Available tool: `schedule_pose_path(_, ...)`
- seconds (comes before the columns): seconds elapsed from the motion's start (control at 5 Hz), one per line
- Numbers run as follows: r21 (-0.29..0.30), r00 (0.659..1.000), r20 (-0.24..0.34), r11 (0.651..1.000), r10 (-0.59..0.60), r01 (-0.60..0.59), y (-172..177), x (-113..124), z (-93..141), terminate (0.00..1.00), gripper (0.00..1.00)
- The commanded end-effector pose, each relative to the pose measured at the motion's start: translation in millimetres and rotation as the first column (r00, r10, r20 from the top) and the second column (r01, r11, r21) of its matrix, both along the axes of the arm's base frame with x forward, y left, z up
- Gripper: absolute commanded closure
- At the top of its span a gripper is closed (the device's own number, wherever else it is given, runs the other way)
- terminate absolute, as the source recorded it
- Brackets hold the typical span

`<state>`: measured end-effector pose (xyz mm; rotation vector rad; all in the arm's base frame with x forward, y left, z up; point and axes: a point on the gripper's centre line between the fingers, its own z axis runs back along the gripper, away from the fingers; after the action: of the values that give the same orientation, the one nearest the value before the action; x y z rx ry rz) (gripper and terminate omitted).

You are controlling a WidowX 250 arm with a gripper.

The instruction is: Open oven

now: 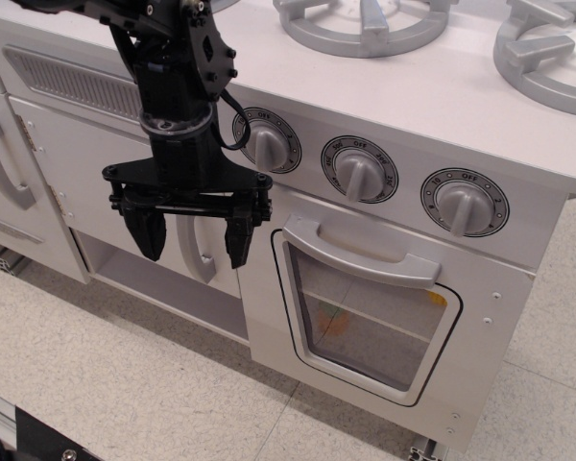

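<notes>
The tool (193, 236) hangs with its fingers spread, holding nothing. The oven (384, 288) stands just right of it, door shut, its grey handle (360, 252) untouched.

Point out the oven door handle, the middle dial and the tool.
oven door handle (360, 253): only view, middle of the grey bar.
middle dial (359, 170): only view, its knob.
tool (194, 232): only view, midway between its open fingertips.

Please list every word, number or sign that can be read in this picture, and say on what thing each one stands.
"OFF": at the top of the ring around the left dial.
"OFF": the same place on the middle dial.
"OFF": the same place on the right dial.
The small numbers around each ring are too blurred to read.
No other text shows on the oven.
</notes>
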<state>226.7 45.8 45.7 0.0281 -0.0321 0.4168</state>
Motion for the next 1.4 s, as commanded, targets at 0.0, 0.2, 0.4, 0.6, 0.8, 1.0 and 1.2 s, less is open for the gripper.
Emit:
schedule_pose_path(0.0, 0.000, 1.000, 0.000, 1.000, 0.000, 0.000, 0.0, 0.0, 0.0, 0.00, 0.00)
schedule_pose_path(0.2, -0.081, 0.998, 0.022, 0.995, 0.066, -0.064, -2.6, -0.3, 2.1, 0.00, 0.00)
schedule_pose_path(0.4, -0.179, 0.957, 0.064, 0.947, 0.282, -0.267, -15.3, 7.6, 2.3, 0.00, 0.00)
schedule_pose_path(0.6, -0.263, 0.864, 0.180, 0.869, 0.470, -0.419, -20.5, 13.3, 11.0, 0.00, 0.00)
schedule_pose_path(0.8, -0.237, 0.783, 0.226, 0.813, 0.579, -0.532, -6.9, 18.5, 19.6, 0.00, 0.00)
schedule_pose_path(1.0, -0.232, 0.754, 0.206, 0.780, 0.623, -0.581, 7.4, 24.4, 21.0, 0.00, 0.00)
schedule_pose_path(1.2, -0.276, 0.710, 0.151, 0.719, 0.688, -0.638, 7.1, 28.8, 8.8, 0.00, 0.00)
